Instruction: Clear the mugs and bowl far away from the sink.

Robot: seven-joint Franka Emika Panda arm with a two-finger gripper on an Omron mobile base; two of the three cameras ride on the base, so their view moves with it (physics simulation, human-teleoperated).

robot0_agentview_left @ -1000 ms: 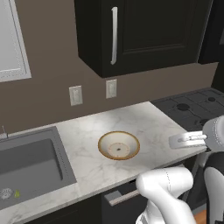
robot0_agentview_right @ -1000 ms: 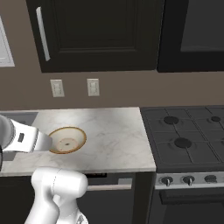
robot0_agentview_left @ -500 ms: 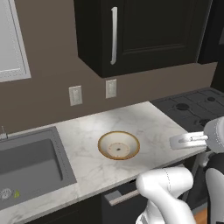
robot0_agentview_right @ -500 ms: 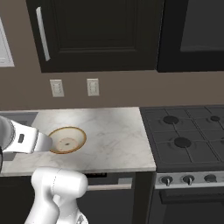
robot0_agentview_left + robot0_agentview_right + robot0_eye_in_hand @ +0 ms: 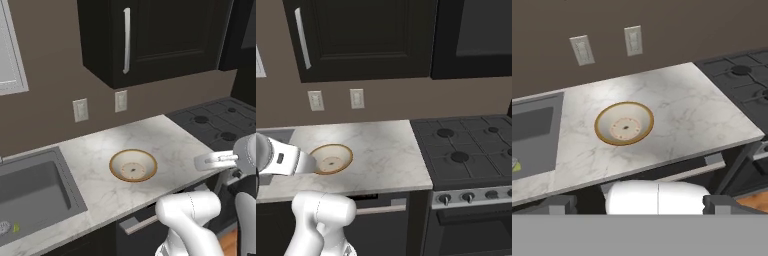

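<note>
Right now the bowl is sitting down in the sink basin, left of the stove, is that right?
Not quite: the bowl sits on the marble counter, between the sink and the stove, not in the basin. The hand view shows it plainly.

Left base view: looking forward and down from behind the arm's left, sink (image 5: pixel 35 192) at lower left, stove (image 5: pixel 220 125) at right, bowl (image 5: pixel 133 165) near centre. Right base view: facing the same marble counter (image 5: pixel 386 150) from the right, stove (image 5: pixel 471 150) spread across the right half, bowl (image 5: pixel 331 158) at left. Hand view: set back and high, angled down at counter (image 5: pixel 677 110), bowl (image 5: pixel 624 122) left of centre, sink (image 5: pixel 532 135) at left edge. Shared by all three: counter, bowl, wall outlets.
</note>
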